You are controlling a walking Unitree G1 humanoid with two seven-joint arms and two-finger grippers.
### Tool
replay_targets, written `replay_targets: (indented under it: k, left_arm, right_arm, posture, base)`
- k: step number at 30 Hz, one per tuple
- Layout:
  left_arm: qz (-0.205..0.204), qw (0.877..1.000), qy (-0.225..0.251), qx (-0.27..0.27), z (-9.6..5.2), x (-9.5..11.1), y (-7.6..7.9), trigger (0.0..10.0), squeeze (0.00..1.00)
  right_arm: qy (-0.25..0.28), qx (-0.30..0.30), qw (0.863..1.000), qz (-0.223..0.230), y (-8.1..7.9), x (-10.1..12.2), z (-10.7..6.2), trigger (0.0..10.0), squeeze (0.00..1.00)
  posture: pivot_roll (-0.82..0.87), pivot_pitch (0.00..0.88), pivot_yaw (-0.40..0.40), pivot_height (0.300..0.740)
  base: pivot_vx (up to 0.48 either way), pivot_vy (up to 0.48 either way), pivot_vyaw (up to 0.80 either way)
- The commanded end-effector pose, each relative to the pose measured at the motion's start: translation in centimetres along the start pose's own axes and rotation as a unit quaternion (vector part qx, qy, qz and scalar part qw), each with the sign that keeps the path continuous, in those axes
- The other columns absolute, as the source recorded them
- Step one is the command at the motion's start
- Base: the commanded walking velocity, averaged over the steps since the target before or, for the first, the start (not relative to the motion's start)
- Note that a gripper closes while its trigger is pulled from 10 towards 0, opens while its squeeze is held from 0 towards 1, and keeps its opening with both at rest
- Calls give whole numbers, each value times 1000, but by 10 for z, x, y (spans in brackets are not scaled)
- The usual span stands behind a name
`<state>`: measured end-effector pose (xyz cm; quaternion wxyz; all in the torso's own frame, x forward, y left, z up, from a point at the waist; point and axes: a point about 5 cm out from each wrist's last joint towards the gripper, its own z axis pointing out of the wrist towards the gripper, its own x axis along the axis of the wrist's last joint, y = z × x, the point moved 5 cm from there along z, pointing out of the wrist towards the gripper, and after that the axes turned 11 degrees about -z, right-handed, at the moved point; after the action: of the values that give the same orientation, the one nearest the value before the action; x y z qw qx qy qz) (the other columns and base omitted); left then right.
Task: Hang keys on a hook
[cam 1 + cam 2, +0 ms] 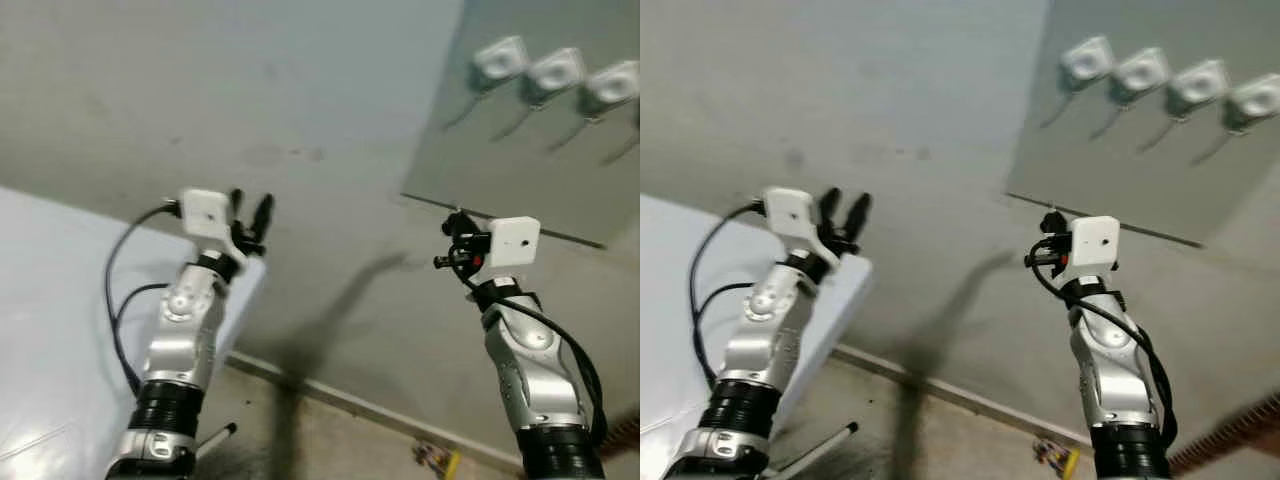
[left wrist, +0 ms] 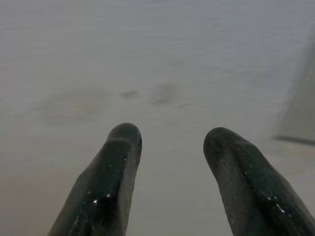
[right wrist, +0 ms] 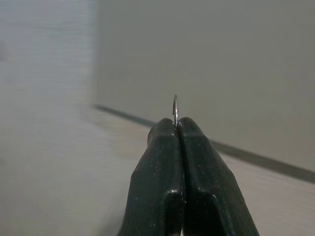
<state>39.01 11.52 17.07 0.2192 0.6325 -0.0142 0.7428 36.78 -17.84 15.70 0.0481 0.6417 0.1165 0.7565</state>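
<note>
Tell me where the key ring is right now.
The key ring is pinched between the shut fingers of the right hand, raised on the robot's right, below the panel carrying the row of hooks.

Light was soft and even, the arms threw a dim shadow (image 1: 350, 300) down the wall (image 1: 300, 100), head views slightly blurred

Wall (image 1: 300, 100): pale grey-green, few darker smudges. Panel (image 1: 520, 170) w/ hooks (image 1: 556, 72): slightly darker grey; hooks white/pale grey. Arms silver, black cables, white camera boxes at wrists. Left gripper (image 1: 250, 213) & right gripper (image 3: 177, 129): black fingers, faint speckle. Key ring (image 3: 175, 110): thin, silver. Cabinet (image 1: 60, 330): white/light blue. Floor (image 1: 330, 440): beige-grey; small yellow/red item (image 1: 437, 459) on it.
</note>
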Motion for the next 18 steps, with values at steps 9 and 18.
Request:
replay_targets:
  k: [9, 18]
  left_arm:
    - [20, 1000, 14, -2, 3, 11, 0, 10000, 0]
    - [26, 999, 29, -23, 12, 29, 15, 10000, 0]
  right_arm:
    - [6, 2, 1000, 0, -1, 4, -1, 10000, 0]
    - [22, 59, 998, -18, -6, 15, 2, 10000, 0]
  posture:
    - [-119, 0, -41, 740]
    - [-127, 0, -37, 740]
  base:
    - [0, 0, -497]
    - [0, 0, 0]
